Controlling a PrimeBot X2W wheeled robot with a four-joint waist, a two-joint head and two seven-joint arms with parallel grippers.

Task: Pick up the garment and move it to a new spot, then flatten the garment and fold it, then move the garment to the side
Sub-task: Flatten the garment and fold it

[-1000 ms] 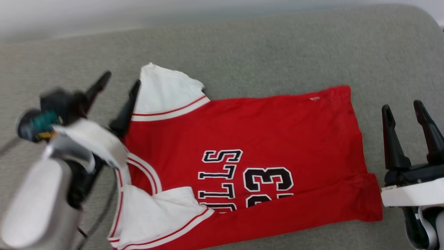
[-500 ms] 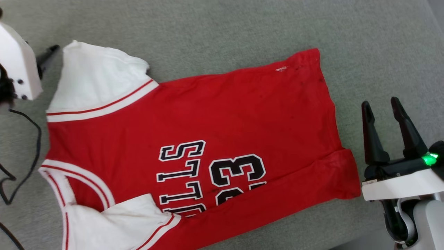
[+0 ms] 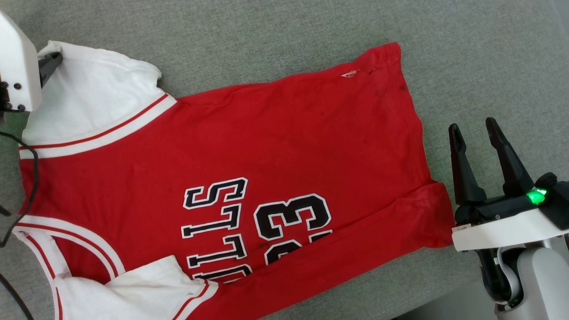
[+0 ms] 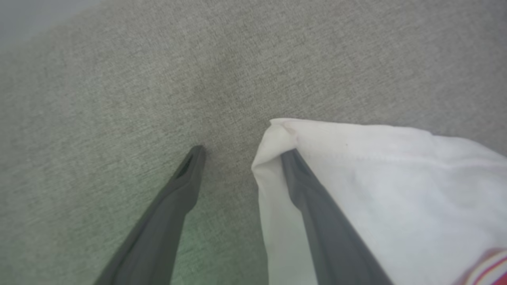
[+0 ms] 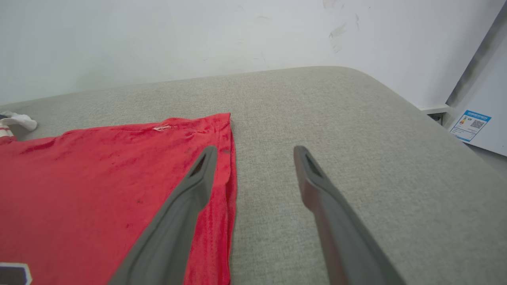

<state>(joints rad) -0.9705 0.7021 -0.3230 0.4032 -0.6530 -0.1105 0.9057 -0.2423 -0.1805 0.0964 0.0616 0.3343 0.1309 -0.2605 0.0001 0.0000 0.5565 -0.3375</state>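
— Where do we have the garment [image 3: 275,146]?

— Spread flat on the grey cushion [image 3: 311,22], across the middle and left of our head view. The collar is at the lower left, the hem points right, and the lower edge is folded up over the lettering.

— What differs from half a second ago?

— Our whole head view has shifted, so the camera moved. But our left gripper [image 4: 241,152], at the upper left, now meets the white sleeve [image 3: 89,93]; earlier its tip stood just apart from it.

— And the jaws?

— Spread. In the left wrist view, one finger is tucked into the sleeve's corner fold and the other is over bare cushion. Our right gripper [image 3: 472,125] is released too, grasping nothing, just beside the hem as before.
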